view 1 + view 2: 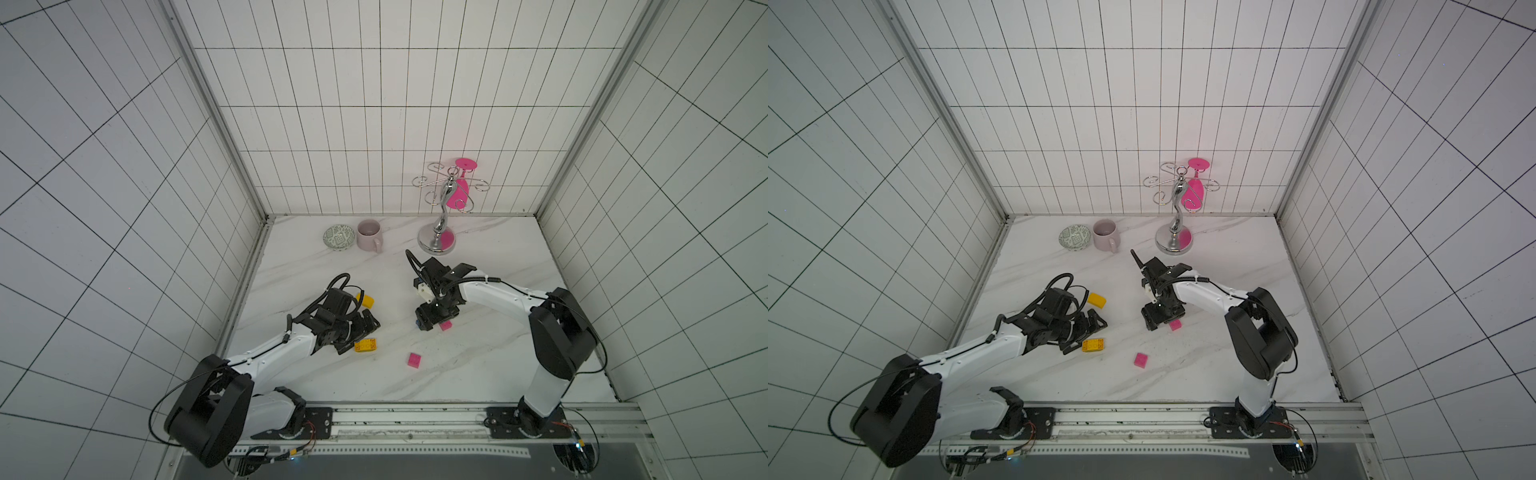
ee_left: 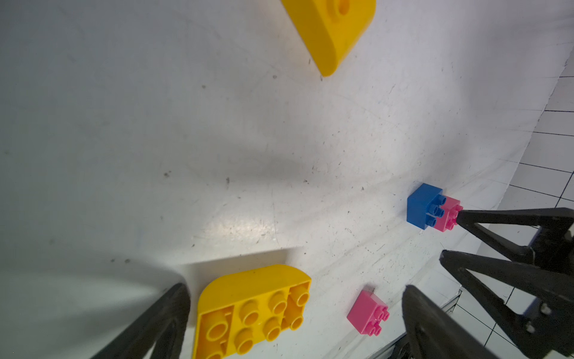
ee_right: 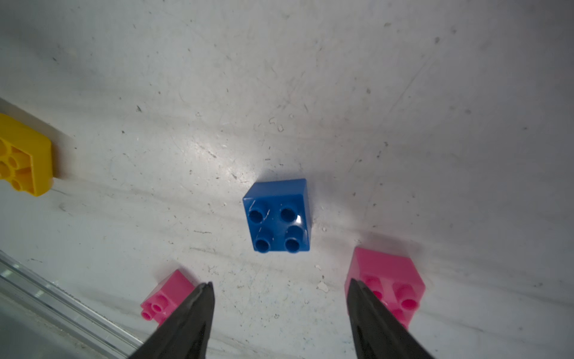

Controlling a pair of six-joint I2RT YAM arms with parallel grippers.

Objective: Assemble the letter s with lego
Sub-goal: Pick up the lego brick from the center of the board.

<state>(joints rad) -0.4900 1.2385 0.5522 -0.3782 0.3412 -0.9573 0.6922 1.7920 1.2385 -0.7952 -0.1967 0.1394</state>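
White marble tabletop (image 1: 478, 374) carries all five bricks loose and separate, so no part of the S is joined yet. Over the blue brick (image 3: 278, 217) hangs the right gripper (image 3: 280, 283), jaws apart and empty. In the right wrist view that brick lies just ahead of the fingertips, studs toward the camera, centred on the gap rather than inside it. Being square, it has no long axis to line up with. One pink brick (image 3: 394, 279) sits just outside one finger, seemingly touching it, while the other pink brick (image 3: 169, 295) lies nearer the front edge. Beside the studded yellow brick (image 1: 365, 345) the left gripper (image 1: 362, 336) stands wide and empty, well apart from the blue brick. The right arm is plainly nearer, and I judge a short advance would bring the blue brick between its jaws
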